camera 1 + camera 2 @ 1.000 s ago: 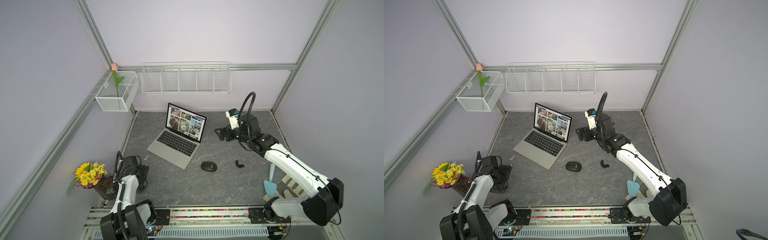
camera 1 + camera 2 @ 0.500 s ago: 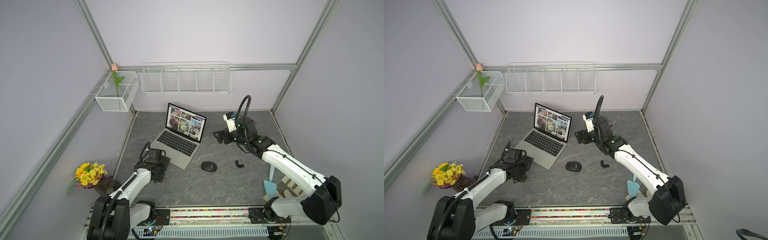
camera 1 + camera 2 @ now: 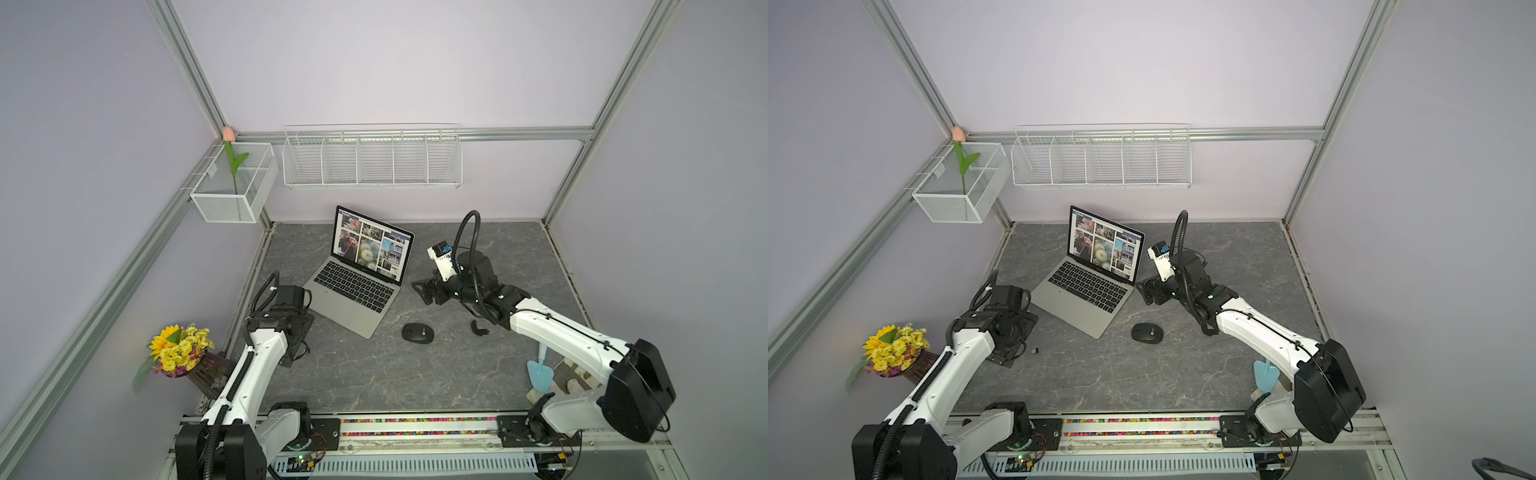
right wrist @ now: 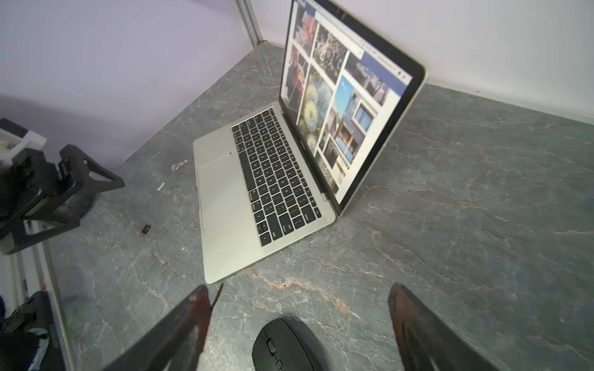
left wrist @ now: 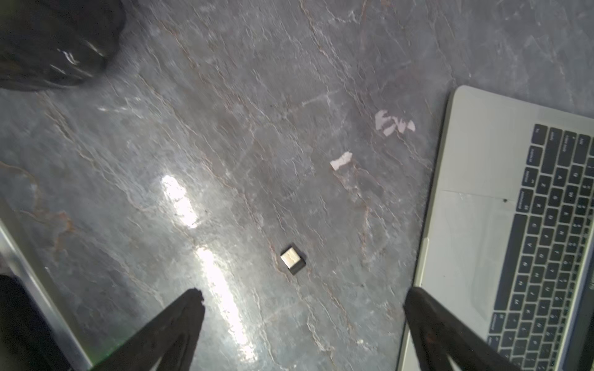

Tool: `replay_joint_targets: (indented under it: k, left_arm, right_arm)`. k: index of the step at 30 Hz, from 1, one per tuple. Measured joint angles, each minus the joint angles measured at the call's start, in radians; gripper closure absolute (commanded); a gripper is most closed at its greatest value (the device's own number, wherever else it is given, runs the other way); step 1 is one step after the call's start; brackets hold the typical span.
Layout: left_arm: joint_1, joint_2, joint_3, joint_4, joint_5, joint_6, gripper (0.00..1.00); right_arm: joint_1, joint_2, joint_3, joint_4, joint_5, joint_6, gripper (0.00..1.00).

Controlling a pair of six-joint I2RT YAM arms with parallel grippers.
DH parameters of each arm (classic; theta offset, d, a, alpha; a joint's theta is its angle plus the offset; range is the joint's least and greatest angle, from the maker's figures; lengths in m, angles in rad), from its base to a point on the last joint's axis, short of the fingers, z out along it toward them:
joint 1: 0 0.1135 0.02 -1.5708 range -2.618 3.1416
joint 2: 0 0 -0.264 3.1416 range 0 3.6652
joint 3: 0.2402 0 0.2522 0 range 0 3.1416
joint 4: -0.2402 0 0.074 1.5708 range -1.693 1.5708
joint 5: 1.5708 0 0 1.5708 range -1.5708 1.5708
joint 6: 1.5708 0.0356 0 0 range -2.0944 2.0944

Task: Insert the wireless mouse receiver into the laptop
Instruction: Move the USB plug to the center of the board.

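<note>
Receiver (image 5: 292,264) lies on the table (image 5: 257,96) beside the laptop (image 5: 466,180), just ahead of the left gripper (image 5: 303,294), jaws wide and empty. Tiny, light, rigid, likely slippery; I'd pinch its black cap, plug clear.

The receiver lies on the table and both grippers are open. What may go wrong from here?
1. The wireless mouse receiver is tiny and lies flat on the smooth table; the open left gripper near it may push it away or pinch it crooked.
2. One of its fingers hangs close to the laptop edge and may bump the laptop when descending.
3. No port shows in any view, so the insertion side is unsure.
</note>
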Motion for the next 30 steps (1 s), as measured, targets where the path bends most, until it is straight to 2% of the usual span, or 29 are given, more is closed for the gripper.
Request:
replay_joint_targets:
  k: [4,7,11,15,17,19,20,21,23,26,28,30]
  left_arm:
    - [0.093,0.069,-0.002,0.042,0.018,0.106,0.0]
    - [0.182,0.134,-0.034,0.167,0.134,0.222,0.01]
    - [0.206,0.208,-0.048,0.262,0.269,0.326,0.01]
    - [0.208,0.23,-0.049,0.28,0.338,0.387,0.0]
    - [0.208,0.224,-0.051,0.276,0.346,0.411,0.08]
    - [0.208,0.211,-0.051,0.252,0.331,0.445,0.25]
    - [0.208,0.204,-0.051,0.237,0.322,0.462,0.28]
    - [0.208,0.196,-0.051,0.223,0.317,0.472,0.35]
    - [0.209,0.19,-0.051,0.205,0.327,0.48,0.39]
    - [0.209,0.192,-0.061,0.188,0.343,0.461,0.55]
    - [0.209,0.197,-0.072,0.174,0.336,0.452,0.62]
    - [0.209,0.208,-0.075,0.161,0.329,0.454,0.6]
  right_arm:
    - [0.043,0.124,0.085,-0.002,-0.12,-0.152,0.1]
    - [0.095,0.2,0.121,0.004,-0.165,-0.248,0.1]
    - [0.129,0.222,0.123,0.006,-0.188,-0.305,0.12]
    - [0.127,0.216,0.126,0.021,-0.175,-0.328,0.12]
    - [0.126,0.207,0.126,0.021,-0.16,-0.34,0.12]
    - [0.126,0.194,0.125,0.019,-0.142,-0.354,0.12]
    - [0.126,0.189,0.125,0.018,-0.135,-0.36,0.12]
    - [0.126,0.182,0.125,0.016,-0.127,-0.367,0.12]
    - [0.126,0.17,0.124,0.013,-0.111,-0.38,0.12]
    - [0.126,0.149,0.113,0.014,-0.087,-0.399,0.11]
    - [0.126,0.136,0.1,0.016,-0.077,-0.407,0.11]
    - [0.126,0.128,0.087,0.018,-0.066,-0.414,0.11]
